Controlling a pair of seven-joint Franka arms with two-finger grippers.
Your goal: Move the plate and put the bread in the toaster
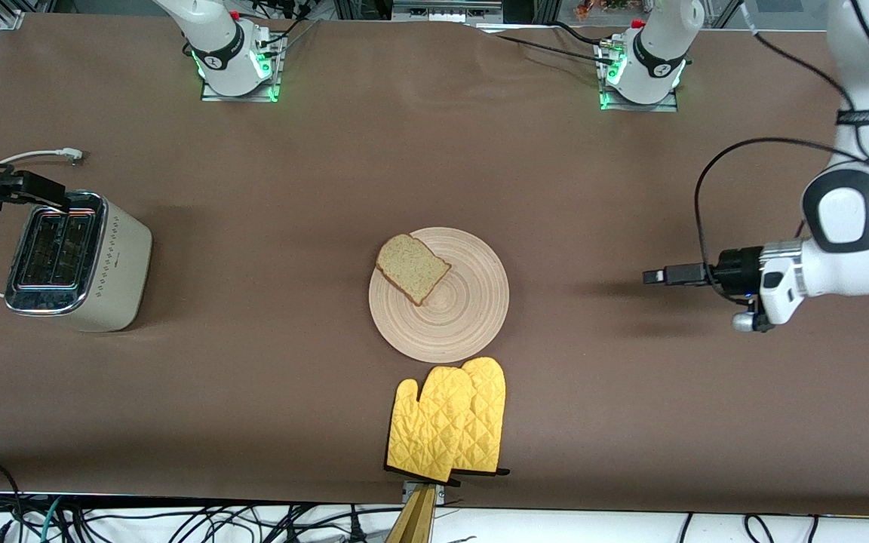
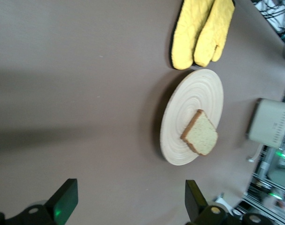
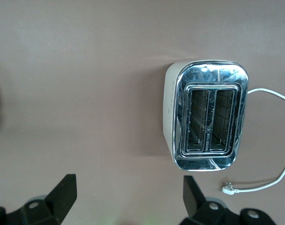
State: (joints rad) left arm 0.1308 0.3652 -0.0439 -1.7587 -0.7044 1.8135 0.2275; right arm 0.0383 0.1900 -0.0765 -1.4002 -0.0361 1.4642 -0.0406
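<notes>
Bread (image 1: pixel 413 268) lies on plate (image 1: pixel 439 294). Left tool (image 2: pixel 128 201), and right tool (image 3: pixel 128 197) over toaster (image 1: pixel 76 260), both released.

L arm comes in from table's 3 o'clock edge, wrist tilted downward, left gripper (image 1: pixel 653 277) pointing to 9 o'clock, fingers (image 2: pixel 62 204) spread wide, holding nothing. R arm at 9 o'clock edge, right gripper (image 1: pixel 46 197) fingers (image 3: pixel 65 194) spread wide too.

A robotics lab is indicated: two arm bases (image 1: pixel 234 56) are bolted to a brown-covered table (image 1: pixel 253 377), with loose cables (image 1: pixel 178 524) trailing at 6 o'clock.
</notes>
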